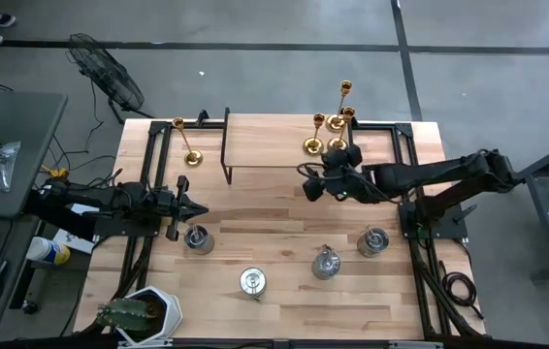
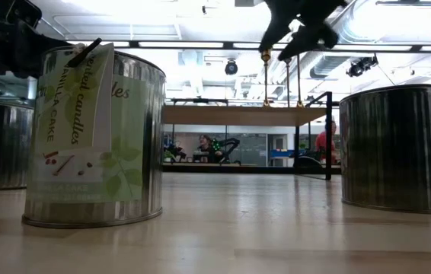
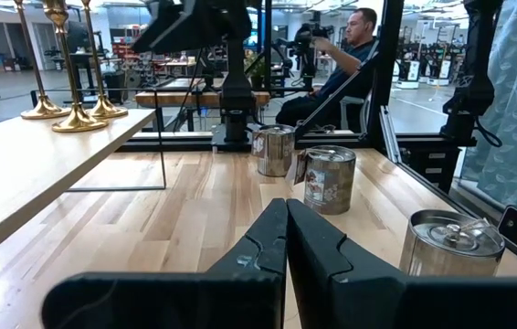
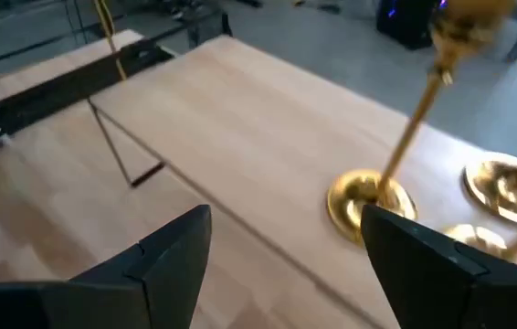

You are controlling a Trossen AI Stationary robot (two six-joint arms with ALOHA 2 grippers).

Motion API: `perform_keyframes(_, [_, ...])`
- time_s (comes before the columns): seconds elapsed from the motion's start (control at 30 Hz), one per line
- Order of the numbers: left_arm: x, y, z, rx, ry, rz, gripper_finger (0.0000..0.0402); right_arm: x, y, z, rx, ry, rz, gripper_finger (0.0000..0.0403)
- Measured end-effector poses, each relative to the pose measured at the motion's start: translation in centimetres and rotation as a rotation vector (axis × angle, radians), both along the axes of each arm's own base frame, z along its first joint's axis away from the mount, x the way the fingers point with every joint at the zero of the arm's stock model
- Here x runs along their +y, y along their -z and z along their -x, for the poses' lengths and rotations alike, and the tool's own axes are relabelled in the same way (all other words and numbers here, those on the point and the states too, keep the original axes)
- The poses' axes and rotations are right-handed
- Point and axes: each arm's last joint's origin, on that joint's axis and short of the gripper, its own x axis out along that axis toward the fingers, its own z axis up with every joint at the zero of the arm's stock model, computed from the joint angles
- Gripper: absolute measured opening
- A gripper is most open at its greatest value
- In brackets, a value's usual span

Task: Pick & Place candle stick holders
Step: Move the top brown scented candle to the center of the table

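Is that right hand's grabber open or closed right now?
Open: the right hand shows two fingers spread wide apart, nothing between them, near a gold candlestick.

Three candlesticks (image 1: 331, 126) on raised shelf (image 1: 274, 136)

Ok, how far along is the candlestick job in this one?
Done, seemingly: three gold candlesticks grouped on the shelf's right end. In hand: nothing held; the right tool hangs open just in front of them, and the left tool sits shut by a tin. Left, probably: the fourth candlestick on the table off the shelf's left end, and perhaps the four tins spread across the table's front.
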Motion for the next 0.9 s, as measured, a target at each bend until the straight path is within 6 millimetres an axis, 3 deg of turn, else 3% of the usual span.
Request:
perform_keyframes(0.33, [0.0,0.0,0.0,0.001,-0.003,0.000,0.0000,1.4,-0.6,5.2,0.131,-0.066,-0.280,0.0275])
perform_keyframes(0.6, [0.0,0.0,0.0,0.001,-0.003,0.000,0.0000,2.5,-0.3,9.6,0.383,-0.107,-0.531,0.0275])
perform_keyframes(0.9, [0.0,0.0,0.0,0.000,-0.002,0.000,0.0000,3.5,-0.5,13.6,0.550,-0.021,-0.714,0.0275])
